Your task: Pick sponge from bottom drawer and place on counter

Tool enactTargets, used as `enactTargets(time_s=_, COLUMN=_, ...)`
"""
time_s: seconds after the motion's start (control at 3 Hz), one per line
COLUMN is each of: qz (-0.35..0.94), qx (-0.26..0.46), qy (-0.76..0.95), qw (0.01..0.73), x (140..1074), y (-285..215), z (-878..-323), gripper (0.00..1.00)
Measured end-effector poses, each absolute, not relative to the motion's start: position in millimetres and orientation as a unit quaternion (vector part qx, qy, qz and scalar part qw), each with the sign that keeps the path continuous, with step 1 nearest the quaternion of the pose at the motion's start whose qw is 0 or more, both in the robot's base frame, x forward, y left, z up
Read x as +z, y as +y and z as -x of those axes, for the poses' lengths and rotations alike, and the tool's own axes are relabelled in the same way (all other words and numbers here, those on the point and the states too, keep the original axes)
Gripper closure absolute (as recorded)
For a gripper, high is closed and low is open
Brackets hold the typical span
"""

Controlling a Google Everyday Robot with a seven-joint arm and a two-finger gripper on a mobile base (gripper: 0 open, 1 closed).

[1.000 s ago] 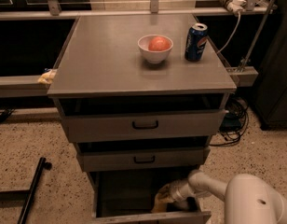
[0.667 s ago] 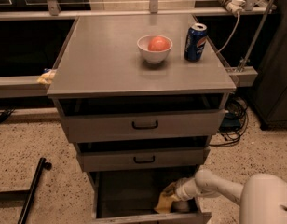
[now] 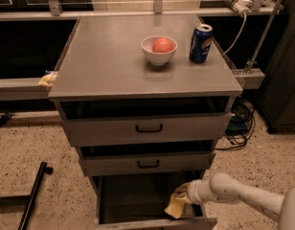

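Observation:
The bottom drawer (image 3: 138, 223) stands pulled open, with a dark, deep inside. My gripper (image 3: 185, 194) reaches into its right side from the lower right on a white arm. It is shut on the pale yellow sponge (image 3: 174, 205), which hangs tilted from it, just above the drawer's front edge. The fingers are mostly hidden behind the sponge. The grey counter (image 3: 109, 61) is the cabinet's flat top, above the drawers.
A white bowl (image 3: 158, 50) holding an orange fruit and a blue soda can (image 3: 200, 43) stand on the counter's back right. Two upper drawers (image 3: 147, 128) are slightly open. A yellowish lump (image 3: 48, 79) lies on the left ledge. A black bar (image 3: 33, 195) lies on the floor at left, and cables (image 3: 241, 123) at right.
The arm's white elbow has drawn back to the right. The sponge has shifted slightly up and right with the gripper and now hangs tilted.

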State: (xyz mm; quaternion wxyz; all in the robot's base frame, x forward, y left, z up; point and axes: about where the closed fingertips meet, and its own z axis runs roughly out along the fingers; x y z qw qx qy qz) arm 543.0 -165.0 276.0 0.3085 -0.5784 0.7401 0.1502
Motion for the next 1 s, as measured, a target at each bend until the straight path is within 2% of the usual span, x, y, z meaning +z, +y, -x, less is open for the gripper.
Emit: enactTargets(time_s=1.0, qz=0.630, qx=0.043, qy=0.706, qw=0.320, x=421, y=-160, z=-544, gripper=1.00)
